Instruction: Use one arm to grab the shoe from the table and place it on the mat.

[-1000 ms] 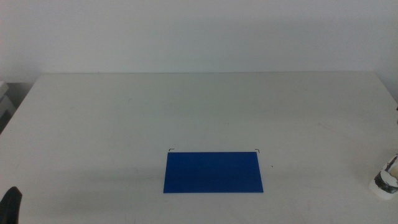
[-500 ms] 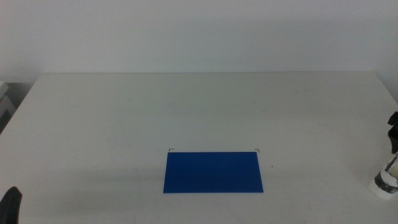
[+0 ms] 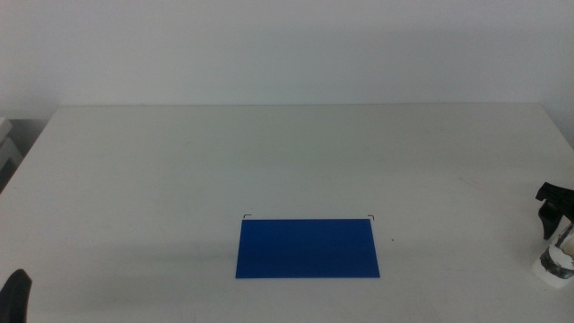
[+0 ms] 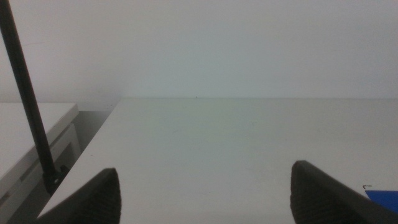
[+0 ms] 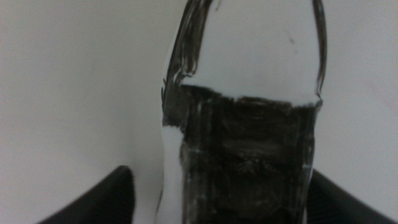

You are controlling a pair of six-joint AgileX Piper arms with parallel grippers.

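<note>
Right gripper (image 3: 554,213) has come further into the frame at right edge, jaws spread astride shoe (image 5: 242,124); mat (image 3: 308,248) lower centre; left gripper (image 4: 205,193) released, bottom-left.

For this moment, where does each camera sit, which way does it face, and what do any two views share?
Middle view: looks forward and down over the table at the mat; the right gripper above the shoe at the right edge, the left gripper at the bottom-left corner.
Left wrist view: on the waiting left arm, looks low across the table; open gripper.
Right wrist view: on the right arm, close over the shoe; open gripper.
Shared: the mat's corner also shows in the left wrist view.
</note>
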